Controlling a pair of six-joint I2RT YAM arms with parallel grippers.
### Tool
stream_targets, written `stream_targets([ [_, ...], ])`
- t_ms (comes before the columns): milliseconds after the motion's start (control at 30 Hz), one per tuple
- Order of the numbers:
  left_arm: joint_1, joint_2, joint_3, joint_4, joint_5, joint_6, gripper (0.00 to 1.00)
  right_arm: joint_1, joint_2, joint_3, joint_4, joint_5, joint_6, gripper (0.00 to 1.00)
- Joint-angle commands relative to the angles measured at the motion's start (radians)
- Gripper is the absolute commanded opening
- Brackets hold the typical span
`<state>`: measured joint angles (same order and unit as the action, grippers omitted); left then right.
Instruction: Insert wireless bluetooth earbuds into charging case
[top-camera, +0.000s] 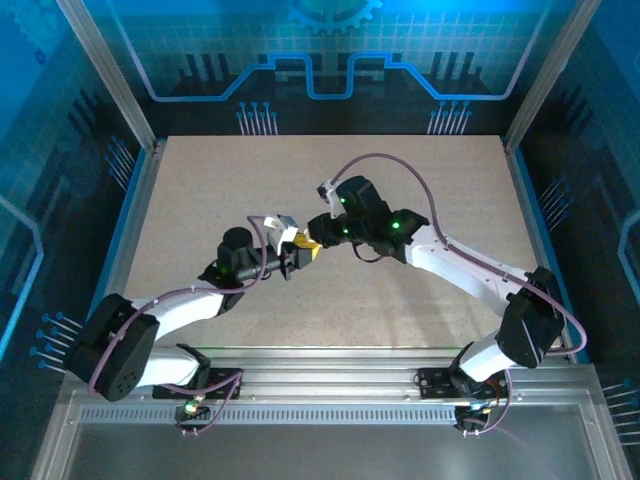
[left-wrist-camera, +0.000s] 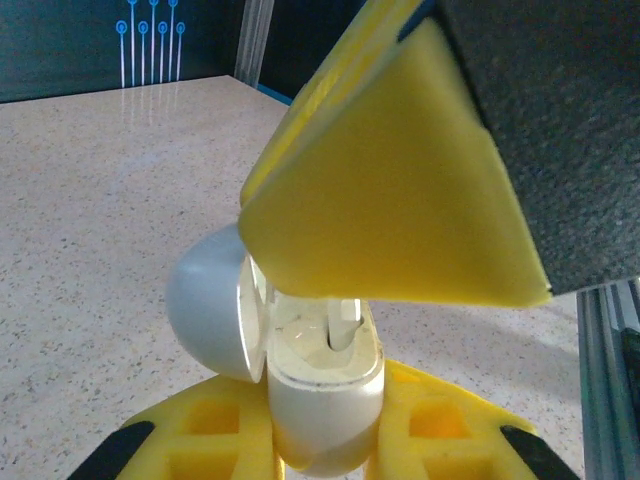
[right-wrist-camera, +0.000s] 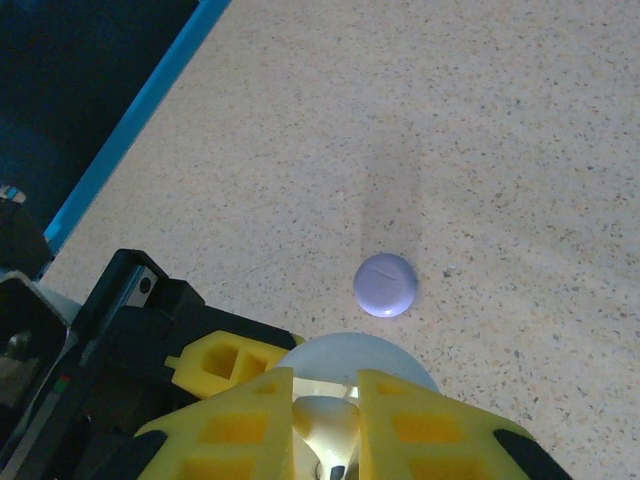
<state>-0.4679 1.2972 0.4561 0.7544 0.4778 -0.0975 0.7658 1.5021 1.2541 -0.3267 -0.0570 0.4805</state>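
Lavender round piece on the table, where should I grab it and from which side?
Probably best to come straight down from above and pinch the lavender round piece low across its widest part, on two opposite sides. It lies flat on the table with bare surface around it, and its smooth domed top offers no edge.

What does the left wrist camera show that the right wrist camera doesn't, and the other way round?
Left wrist: the open inside of the white charging case, with a whitish earbud upright at its well. Right wrist: a lavender round piece lying on the table. Both: the case, clamped in the left tool, with the right tool part open just above it.
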Motion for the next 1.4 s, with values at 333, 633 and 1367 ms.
stream_targets([
  [333, -0.003, -0.084, 0.016, 0.019, 0.064, 0.054, 0.13, 0.005, -0.062, -0.057, 0.015, -0.073, -0.122, 0.21],
  [633, -0.003, -0.107, 0.024, -0.021, 0.066, 0.069, 0.13, -0.003, -0.067, -0.056, 0.018, -0.081, -0.124, 0.24],
  [1367, -0.003, -0.125, 0.029, -0.05, 0.067, 0.071, 0.13, -0.005, -0.149, -0.055, 0.037, -0.089, -0.114, 0.31],
])
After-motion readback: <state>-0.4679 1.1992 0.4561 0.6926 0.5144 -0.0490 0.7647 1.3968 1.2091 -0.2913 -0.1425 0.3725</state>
